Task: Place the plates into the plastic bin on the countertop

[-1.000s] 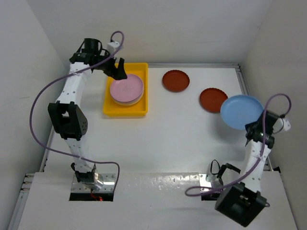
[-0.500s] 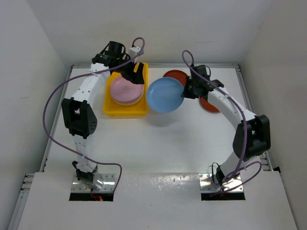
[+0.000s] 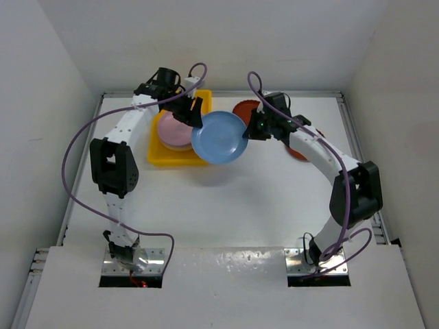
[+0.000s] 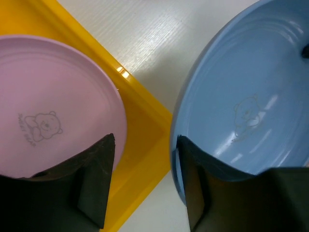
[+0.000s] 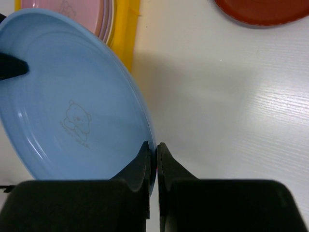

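My right gripper [image 3: 252, 129] is shut on the rim of a blue plate [image 3: 219, 137] and holds it tilted above the countertop [image 3: 260, 199], overlapping the right wall of the yellow bin [image 3: 177, 157]. In the right wrist view the gripper [image 5: 157, 150] pinches the blue plate [image 5: 72, 96]. A stack of plates with a pink plate [image 3: 173, 127] on top lies in the bin. My left gripper [image 3: 194, 115] is open above the bin's right wall. In the left wrist view the left gripper [image 4: 145, 145] has one finger over the pink plate [image 4: 48, 111] and the other finger against the blue plate's [image 4: 251, 96] near rim.
Two brown-red plates lie on the countertop: one [image 3: 241, 108] just behind the blue plate, one [image 3: 302, 152] partly hidden under the right arm. The right wrist view shows the first brown-red plate [image 5: 265, 12] and the bin's wall [image 5: 126, 34]. Metal rails [image 3: 348, 120] edge the table.
The right arm swung the blue plate from the far right across to the bin's right wall. The left gripper came off the pink stack and now stands open at the blue plate's rim.
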Controlling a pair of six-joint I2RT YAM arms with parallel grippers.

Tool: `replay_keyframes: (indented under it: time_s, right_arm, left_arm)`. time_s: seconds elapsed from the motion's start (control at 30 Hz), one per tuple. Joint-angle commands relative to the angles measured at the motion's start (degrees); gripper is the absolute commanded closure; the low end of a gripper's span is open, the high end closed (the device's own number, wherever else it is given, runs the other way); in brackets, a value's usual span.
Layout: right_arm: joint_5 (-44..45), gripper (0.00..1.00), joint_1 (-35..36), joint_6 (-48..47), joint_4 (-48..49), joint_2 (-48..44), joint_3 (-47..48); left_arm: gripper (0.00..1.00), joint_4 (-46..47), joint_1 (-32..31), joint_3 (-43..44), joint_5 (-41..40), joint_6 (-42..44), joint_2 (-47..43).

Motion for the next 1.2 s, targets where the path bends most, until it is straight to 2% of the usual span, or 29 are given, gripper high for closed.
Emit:
replay_keyframes:
  time_s: [0.0, 0.03, 0.07, 0.1, 0.17, 0.2, 0.23, 0.33, 0.4, 0.43, 0.47, 0.57, 0.7, 0.73, 1.07, 1.17]
  right_arm:
    - [-2.26, 1.00, 0.11, 1.37, 6.04, -1.37, 0.35]
    - [-2.44, 1.00, 0.02, 1.63, 6.22, -2.07, 0.09]
    - [-2.70, 1.00, 0.11, 1.72, 7.35, -1.72, -0.17]
    - [-2.96, 1.00, 0.20, 1.90, 7.89, -1.63, -0.35]
    - [-3.40, 1.00, 0.11, 2.08, 8.77, -1.55, -0.53]
    - [-3.75, 1.00, 0.20, 2.25, 9.03, -1.37, -0.53]
    - [-3.84, 1.00, 0.11, 2.16, 9.04, -1.11, -0.35]
    - [-3.93, 0.81, 0.29, 2.25, 7.99, -0.58, 0.26]
    - [-3.76, 0.62, 0.02, 2.34, 7.19, -0.23, 0.70]
    - [-3.58, 0.51, -0.06, 2.43, 6.84, -0.31, 0.61]
    - [-3.41, 0.35, -0.33, 2.51, 6.66, -0.49, 0.70]
    - [-2.27, 0.29, -0.77, 2.43, 5.61, -1.02, 0.26]
    - [-0.95, 0.29, -1.21, 1.38, 4.38, -2.77, -1.58]
    - [-0.42, 0.29, -1.38, 1.20, 3.86, -3.12, -2.28]
    - [0.29, 0.28, -4.54, 1.28, 1.39, -5.94, -5.10]
    - [0.55, 0.28, -5.07, 1.37, 1.30, -6.47, -5.89]
  left_arm:
    - [0.43, 0.86, 0.07, -0.89, 3.73, -0.25, -1.33]
    - [0.53, 0.86, 0.07, -0.90, 3.73, -0.25, -1.33]
    - [0.59, 0.86, 0.07, -1.42, 3.73, 0.27, -1.33]
    - [0.71, 0.34, 0.07, -1.42, 4.60, 0.28, -1.33]
    - [0.85, -0.19, 0.07, -2.04, 6.71, 0.80, -1.33]
    - [0.99, -0.19, 0.07, -2.56, 7.33, 0.80, -1.33]
    - [1.00, -0.19, 0.07, -2.57, 7.34, 0.80, -1.33]
    - [1.00, -0.19, 1.21, -1.70, 8.04, 0.19, -1.33]
    - [1.00, -0.19, 3.23, -0.11, 6.73, -1.74, -0.72]
    - [1.00, -0.19, 4.19, 0.85, 6.20, -2.79, 0.07]
    - [1.00, -0.19, 6.29, 2.69, 5.50, -4.71, 0.60]
    - [1.00, 1.91, 9.55, 3.93, 1.37, -7.18, 1.83]
    - [1.00, 3.94, 14.65, 4.64, -2.50, -11.23, 4.02]
    - [1.00, 4.89, 15.18, 4.64, -5.55, -11.76, 4.03]
    - [1.00, 7.36, 15.19, 5.78, -12.52, -10.01, 10.70]
    - [0.85, 7.36, 15.19, 5.78, -13.92, -8.70, 12.11]
